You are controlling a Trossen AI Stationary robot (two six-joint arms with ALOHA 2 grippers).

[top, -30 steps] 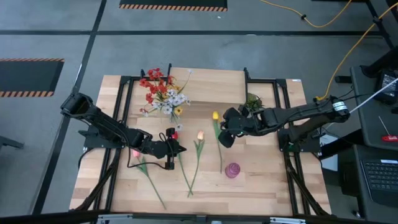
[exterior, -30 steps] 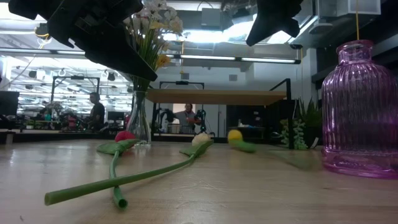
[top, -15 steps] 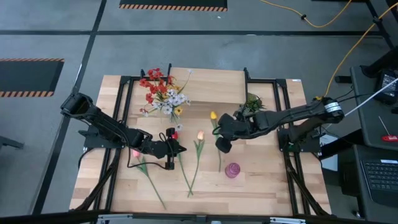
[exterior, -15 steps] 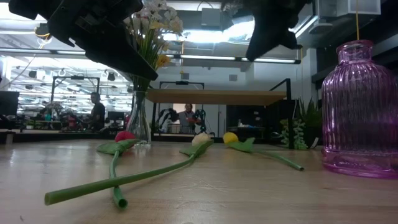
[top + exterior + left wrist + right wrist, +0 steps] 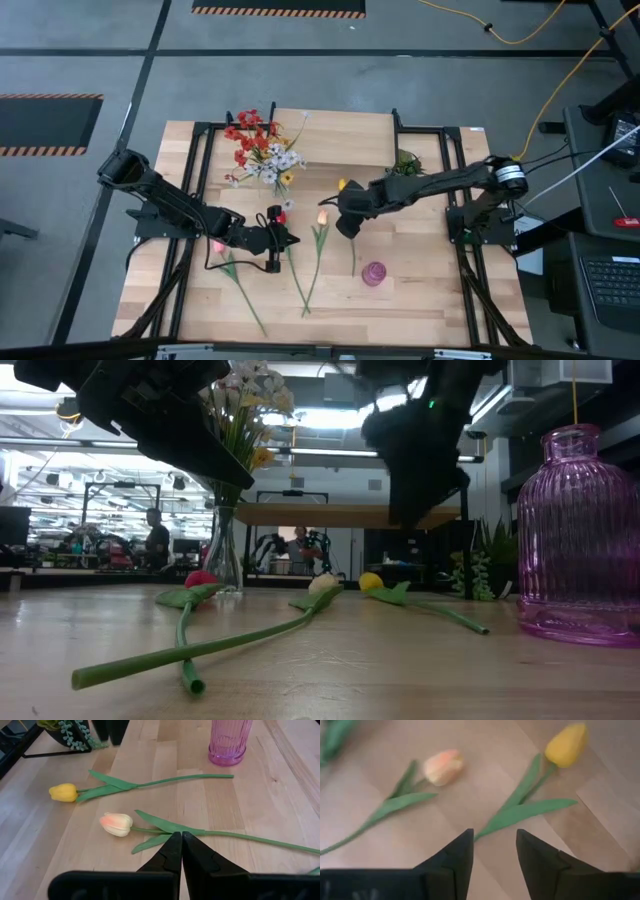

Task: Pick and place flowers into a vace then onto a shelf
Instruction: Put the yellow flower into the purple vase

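A: Table first. The shelf stands at the far edge, its light top bare. A clear vase of mixed flowers, red, white and yellow sprays, sits just off the shelf's left corner. The purple vase stands alone near the front, right of centre.

B: Arms? The left arm reaches in from the left; the left gripper hangs low over the middle of the table, fingers pressed together, holding nothing. The right arm stretches from the right side; the right gripper hovers above the yellow tulip's stem, fingers parted with a clear gap, nothing between them.

A: Loose stems. The yellow tulip lies flat, stem running toward the purple vase. The orange tulip lies just beside it to the left, touching the table. The pink tulip lies under the left arm, partly hidden. A red tulip shows by the left gripper.

B: A small green sprig sits by the shelf's right end.
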